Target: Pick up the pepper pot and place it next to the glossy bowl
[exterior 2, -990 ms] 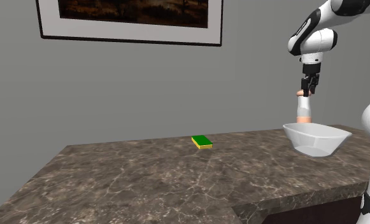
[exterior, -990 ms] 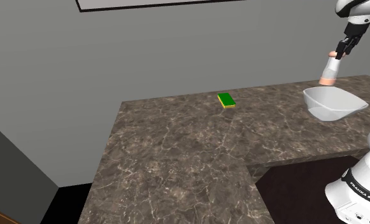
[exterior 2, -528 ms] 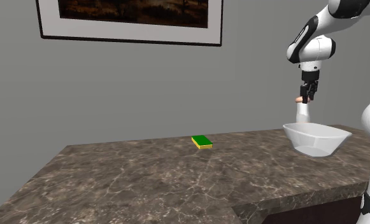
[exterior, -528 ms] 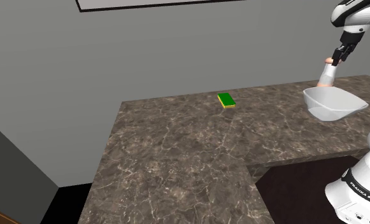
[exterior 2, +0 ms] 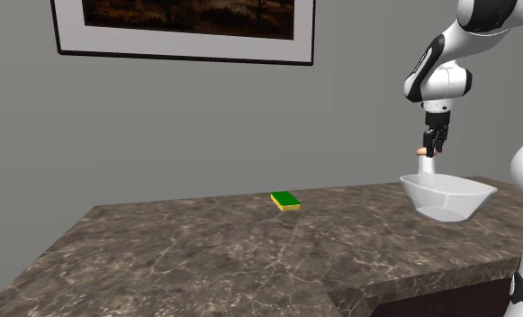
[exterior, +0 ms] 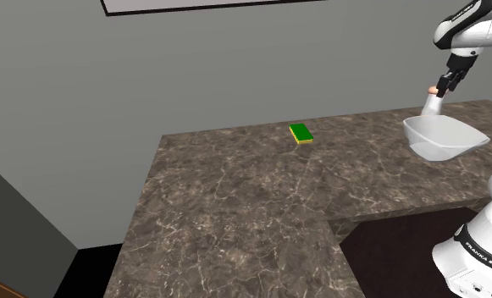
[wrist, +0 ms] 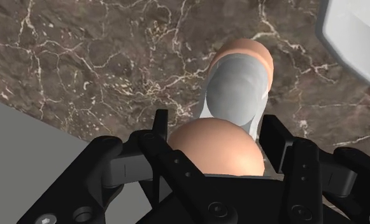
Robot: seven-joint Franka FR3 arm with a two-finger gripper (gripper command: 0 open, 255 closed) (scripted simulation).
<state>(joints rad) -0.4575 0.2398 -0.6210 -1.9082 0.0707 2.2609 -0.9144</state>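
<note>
The pepper pot (exterior: pixel 435 102) has a pale grey body with a peach top and base. It hangs upright just behind the white bowl (exterior: pixel 443 137), at the side nearer the wall, and the bowl's rim hides its foot. My black gripper (exterior: pixel 445 83) is shut on the pot's round top from above. In the second exterior view the pepper pot (exterior 2: pixel 425 163) hangs under the gripper (exterior 2: pixel 430 144), behind the bowl (exterior 2: pixel 444 195). In the wrist view the fingers (wrist: pixel 274 135) clasp the pepper pot (wrist: pixel 237 95) over the marbled counter (wrist: pixel 81 63), with the bowl (wrist: pixel 362 38) close beside it.
A green sponge with a yellow underside (exterior: pixel 301 133) lies near the counter's back edge, well away from the bowl. The dark marbled counter (exterior: pixel 235 195) is L-shaped, with a grey wall close behind it. My stand (exterior: pixel 477 254) fills the shoulder view's lower right.
My gripper has come down with the pepper pot and shifted slightly toward the wall. The pot's foot has sunk behind the bowl's rim.
</note>
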